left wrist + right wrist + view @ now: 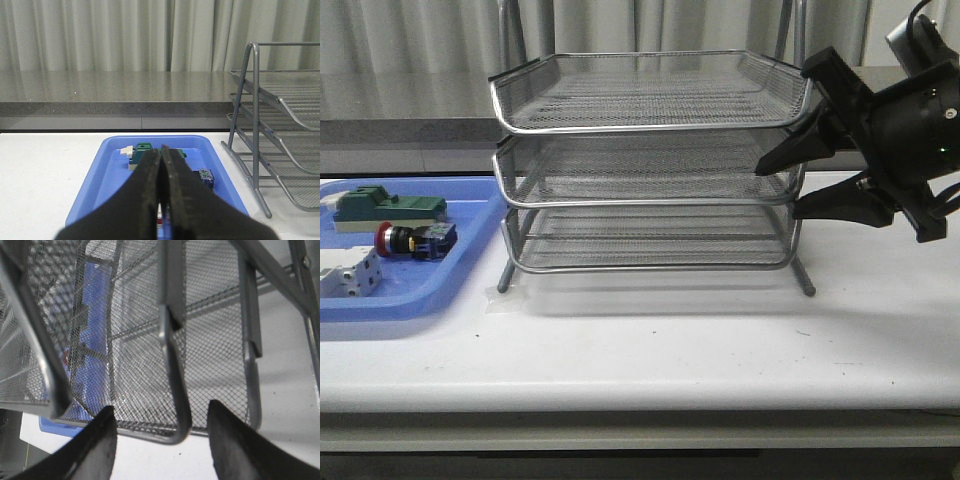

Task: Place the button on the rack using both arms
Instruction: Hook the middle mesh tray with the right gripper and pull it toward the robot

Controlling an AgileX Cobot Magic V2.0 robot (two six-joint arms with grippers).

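The button (412, 240) lies on its side in the blue tray (470, 270) at the left, red head pointing left. The silver wire rack (640, 128) stands mid-table. My right gripper (778, 190) is open at the rack's right side, its fingers above and below the middle tier's edge. In the right wrist view the gripper (161, 412) has a tier's rim corner (172, 365) between its spread fingers. The left gripper (161, 152) is shut above the tray (115, 175) with nothing in it. Its fingers hide most of the button (206, 176). The left arm is outside the front view.
A green block on a beige base (382, 207) and a white terminal block (350, 275) share the tray with the button. The rack's rod frame (254, 125) rises just right of the tray. A grey ledge and curtains run behind the table.
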